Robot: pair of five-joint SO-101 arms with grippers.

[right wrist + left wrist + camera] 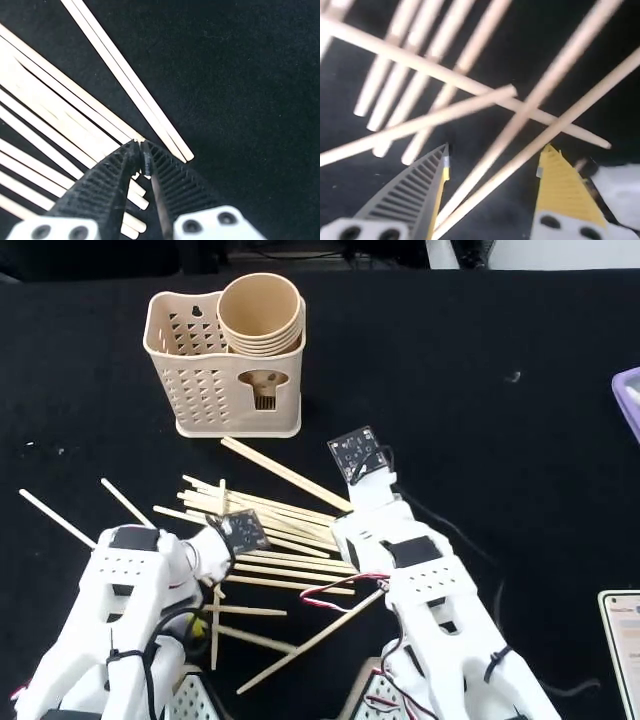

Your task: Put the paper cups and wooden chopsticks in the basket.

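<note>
Several wooden chopsticks (pixel 270 525) lie scattered on the black table between the two arms. A stack of paper cups (pixel 261 312) sits inside the beige basket (pixel 190 380) at the back left. My left gripper (pixel 496 146) hangs open low over crossed chopsticks (pixel 520 115), and two of them run between its fingers (pixel 427 190). My right gripper (pixel 139 144) is shut, its tips just over the ends of a row of chopsticks (pixel 75 125). I cannot tell whether it pinches one. A pair of chopsticks (pixel 130 85) lies beside it.
The left arm (pixel 130 580) and right arm (pixel 420 580) stand at the front edge, close together. Loose chopsticks (pixel 60 520) lie at the far left. A purple container edge (pixel 628 395) and a card (pixel 622 630) are at the right.
</note>
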